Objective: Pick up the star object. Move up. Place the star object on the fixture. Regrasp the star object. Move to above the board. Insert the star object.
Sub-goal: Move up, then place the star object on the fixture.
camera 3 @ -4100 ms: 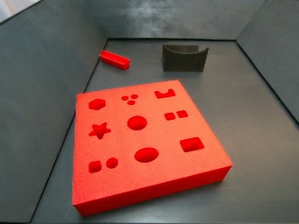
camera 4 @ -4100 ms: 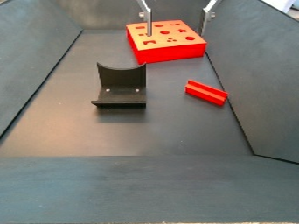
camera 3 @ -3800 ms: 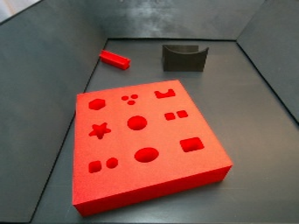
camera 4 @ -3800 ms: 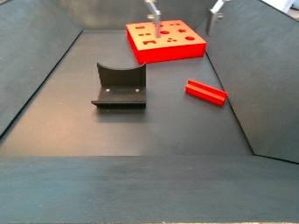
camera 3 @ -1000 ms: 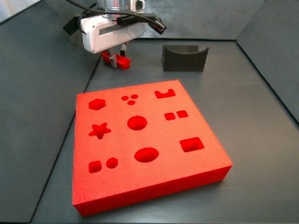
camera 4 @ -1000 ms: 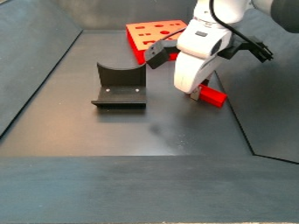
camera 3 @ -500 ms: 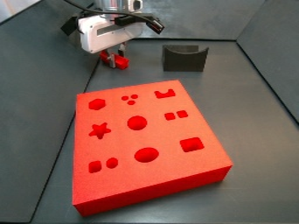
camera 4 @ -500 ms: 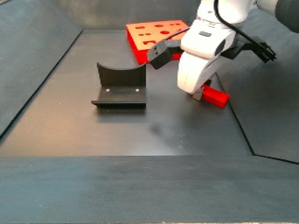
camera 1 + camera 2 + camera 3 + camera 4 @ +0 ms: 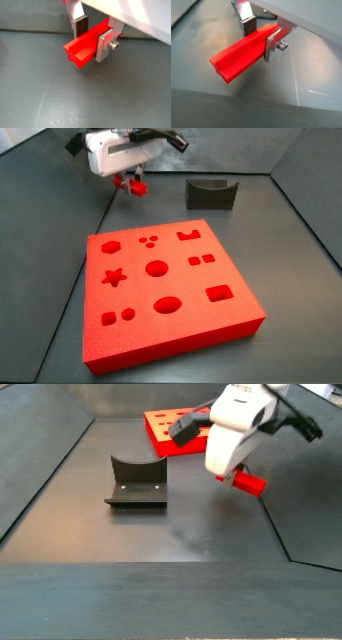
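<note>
In the upper left of a side view, the end effector hangs above the tabletop, fingers clamped on the red star object.

A dark grey floor is enclosed by sloping grey walls, evenly lit.

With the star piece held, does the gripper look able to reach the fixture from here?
Probably yes. The gripper, shut on the star object, is lifted off the floor, and nothing stands on the open floor between it and the fixture.
</note>
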Motion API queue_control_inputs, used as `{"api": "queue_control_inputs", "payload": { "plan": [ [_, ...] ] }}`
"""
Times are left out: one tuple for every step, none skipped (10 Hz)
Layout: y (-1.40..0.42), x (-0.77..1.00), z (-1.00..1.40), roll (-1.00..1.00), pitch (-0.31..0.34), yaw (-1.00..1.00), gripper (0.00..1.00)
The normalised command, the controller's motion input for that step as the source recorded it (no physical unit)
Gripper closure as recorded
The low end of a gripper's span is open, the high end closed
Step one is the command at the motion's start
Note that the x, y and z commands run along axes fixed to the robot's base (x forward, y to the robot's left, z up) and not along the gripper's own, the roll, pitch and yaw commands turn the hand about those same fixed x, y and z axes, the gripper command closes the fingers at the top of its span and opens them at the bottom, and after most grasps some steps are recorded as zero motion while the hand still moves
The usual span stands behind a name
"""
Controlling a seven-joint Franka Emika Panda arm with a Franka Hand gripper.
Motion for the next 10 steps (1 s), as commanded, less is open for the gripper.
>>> {"api": "queue_control_inputs", "payload": {
  "plan": [
    [-0.01, -0.01, 0.36, -0.05, 0.069, -0.01, 1.0],
    [-0.01, -0.02, 0.18, -0.06, 0.047, 0.0, 1.0],
    [0.0, 0.0, 1.0, 0.0, 0.0, 0.0, 1.0],
    [0.0, 0.0, 1.0, -0.01, -0.009, 0.01, 1.0],
    [0.0, -0.01, 1.0, -0.02, 0.011, 0.01, 1.0],
    [0.0, -0.01, 1.0, -0.03, 0.021, 0.01, 1.0],
    [-0.01, -0.01, 1.0, -0.04, 0.026, 0.02, 1.0],
    [-0.01, -0.02, 1.0, -0.05, 0.024, 0.02, 1.0],
    [-0.02, -0.02, 1.0, -0.07, 0.023, 0.02, 1.0],
    [-0.02, -0.02, 1.0, -0.08, 0.023, 0.02, 1.0]
  ]
}}
